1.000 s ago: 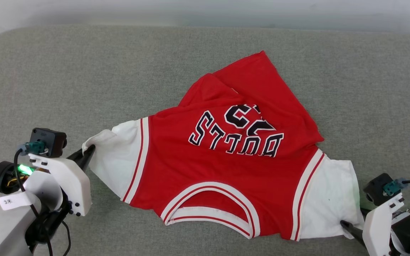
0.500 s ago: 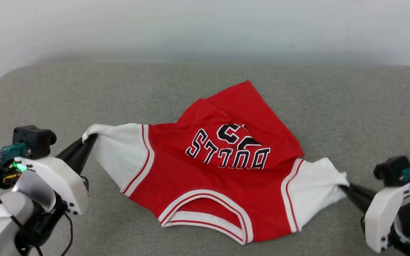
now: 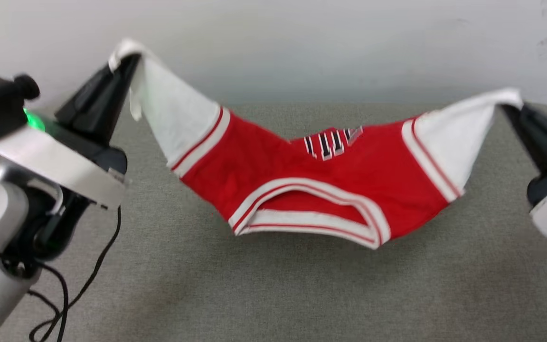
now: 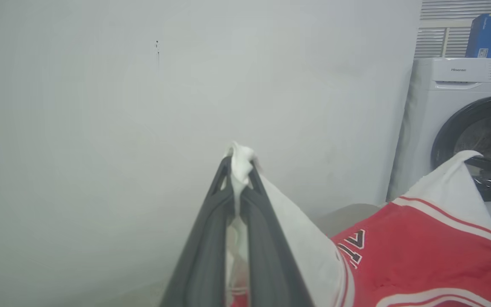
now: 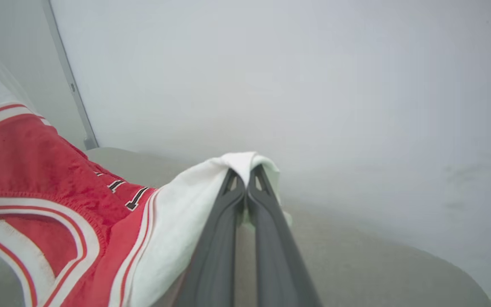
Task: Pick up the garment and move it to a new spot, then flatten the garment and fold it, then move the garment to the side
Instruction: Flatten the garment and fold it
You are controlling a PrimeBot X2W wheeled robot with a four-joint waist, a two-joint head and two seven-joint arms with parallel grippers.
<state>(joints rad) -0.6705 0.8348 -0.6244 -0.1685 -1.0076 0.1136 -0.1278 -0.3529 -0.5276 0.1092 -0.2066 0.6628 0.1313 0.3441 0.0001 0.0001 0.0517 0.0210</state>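
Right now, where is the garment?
In the head view, the garment hangs over the grey cushion, stretched between the left gripper and right gripper.

You are looking at a grey, fabric-covered worktop with rounded corners, running back to a pale wall. The garment sags above its middle and throws a soft shadow on the cloth. You cannot tell whether the lowest red edge touches the worktop or hangs just clear of it.
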